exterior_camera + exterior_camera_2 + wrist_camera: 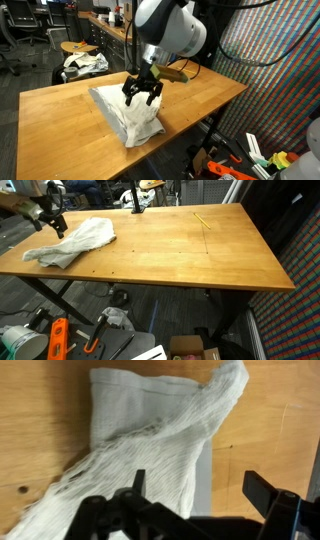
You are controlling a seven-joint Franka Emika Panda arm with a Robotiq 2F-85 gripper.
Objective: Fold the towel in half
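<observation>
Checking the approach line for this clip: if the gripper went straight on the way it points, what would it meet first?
Most likely the towel: the gripper points down, jaws open, over its rumpled fold, with the wooden table beneath. How far above it hangs is unclear.

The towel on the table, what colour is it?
The towel is white and grey, best seen in the wrist view.
</observation>
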